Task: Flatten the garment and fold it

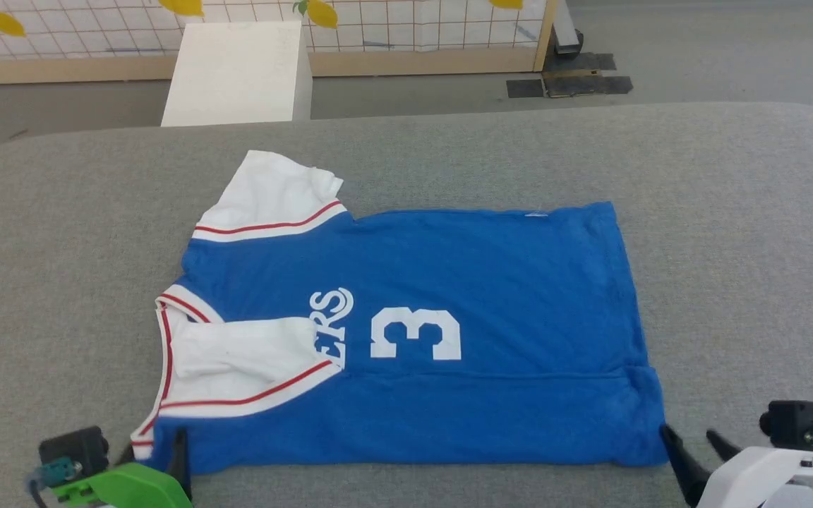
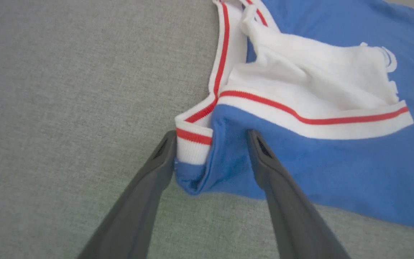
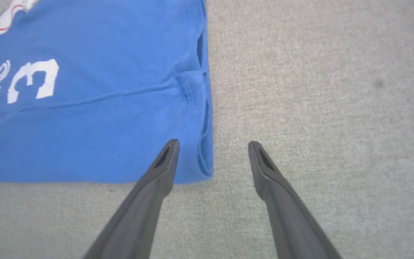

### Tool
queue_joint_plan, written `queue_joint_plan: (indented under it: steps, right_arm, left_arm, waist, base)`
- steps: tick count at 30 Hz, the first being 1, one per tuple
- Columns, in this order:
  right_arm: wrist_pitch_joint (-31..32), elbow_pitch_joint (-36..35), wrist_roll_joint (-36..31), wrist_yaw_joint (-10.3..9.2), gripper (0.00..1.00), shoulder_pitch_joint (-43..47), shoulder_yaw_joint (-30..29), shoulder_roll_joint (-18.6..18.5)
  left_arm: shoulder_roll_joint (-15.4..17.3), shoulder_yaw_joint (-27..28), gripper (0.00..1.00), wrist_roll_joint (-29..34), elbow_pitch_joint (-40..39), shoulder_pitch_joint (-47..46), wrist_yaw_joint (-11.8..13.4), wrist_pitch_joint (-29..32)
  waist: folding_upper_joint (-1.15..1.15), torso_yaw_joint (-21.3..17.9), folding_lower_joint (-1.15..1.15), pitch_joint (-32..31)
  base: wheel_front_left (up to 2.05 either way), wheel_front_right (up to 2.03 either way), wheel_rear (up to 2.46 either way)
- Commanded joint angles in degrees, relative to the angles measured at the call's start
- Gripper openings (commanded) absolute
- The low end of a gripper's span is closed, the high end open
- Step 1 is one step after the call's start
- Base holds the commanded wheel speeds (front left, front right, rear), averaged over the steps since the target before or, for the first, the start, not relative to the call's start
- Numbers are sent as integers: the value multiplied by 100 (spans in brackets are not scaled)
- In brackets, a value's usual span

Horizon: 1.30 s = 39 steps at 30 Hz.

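A: Whereabouts of the royal-blue jersey T-shirt [image 1: 449, 282] with white sleeves, red trim and a white 3?
B: Spread across the middle of the grey fabric-covered table [image 1: 731, 212], collar toward the left edge, hem toward the right. Near side doubled over along a long crease; near sleeve lying on the chest, far sleeve pointing at the far edge.
A: And the left claw [image 2: 211, 132]?
B: Gaping wide by the near-left collar corner, that corner loose between the fingers, nothing gripped.
A: And the right claw [image 3: 213, 142]?
B: Spread wide too, at the near hem corner, one finger over the cloth, nothing held.
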Motion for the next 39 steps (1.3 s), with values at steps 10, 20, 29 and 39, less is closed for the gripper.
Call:
queue_joint_plan:
  steps: [10,20,29,39]
  right_arm:
    - [-2174,-643,-438,-9,100,-523,444,-13]
    - [-3142,-692,-622,-9,100,-1406,749,-43]
    - [-3282,-790,-557,-9,100,-2001,1002,-30]
    - [-3412,-707,-403,-9,100,-2161,1243,-6]
  left_arm:
    - [730,190,100,688,-689,-1058,-292,-732]
    - [1163,-343,100,876,-53,-3793,-1303,72]
    - [1247,-564,100,504,981,-6072,-1674,2023]
    - [1394,-713,100,555,1273,-6685,-829,3944]
  waist:
    - [0,-241,0,519]
    - [0,-440,0,1775]
    - [0,-843,0,2658]
    - [0,-1198,0,3066]
  base:
    - [0,0,0]
    - [0,0,0]
    - [0,0,0]
    - [0,0,0]
